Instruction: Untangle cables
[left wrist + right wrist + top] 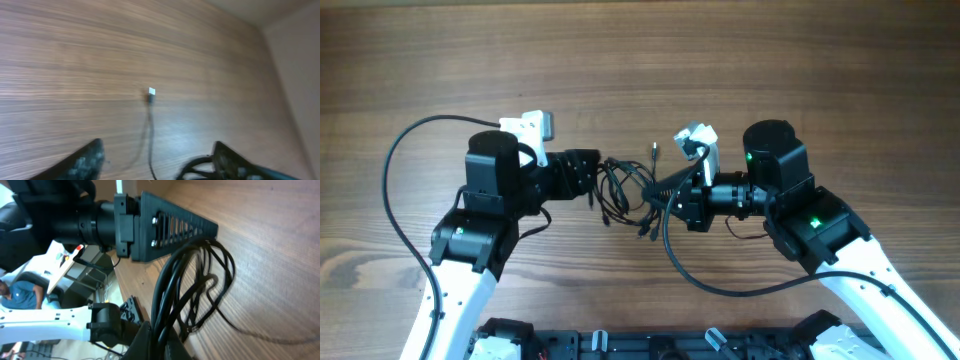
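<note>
Overhead view of a wooden table (640,60) with two robot arms reaching in from the bottom edge toward a small tangle in the middle.

At the left, the left arm (490,190) rises from the lower corner and bends at its elbow so that the wrist lies level and points right. The left gripper (592,172) stops at the left edge of the tangle. In the left wrist view its two dark fingers (85,160) stand wide apart at the lower corners, with bare wood and a single cord between them.

In the centre are the cables (623,192), thin dark cords held up in overlapping loops above the table between the two grippers. One strand leaves the tangle and runs straight out above the wood, ending in a small metal-tipped plug (151,91) that sticks out in the air. Other short ends poke out of the lower side of the tangle.

At the right, the right gripper (665,192) points left and meets the right edge of the tangle. The right wrist view shows several looped cords gathered into a bundle that runs down between its fingers, so it seems to be pinching them, though the contact itself sits at the dim bottom edge. Behind it, the right arm (810,215) bends back toward the lower right corner.
</note>
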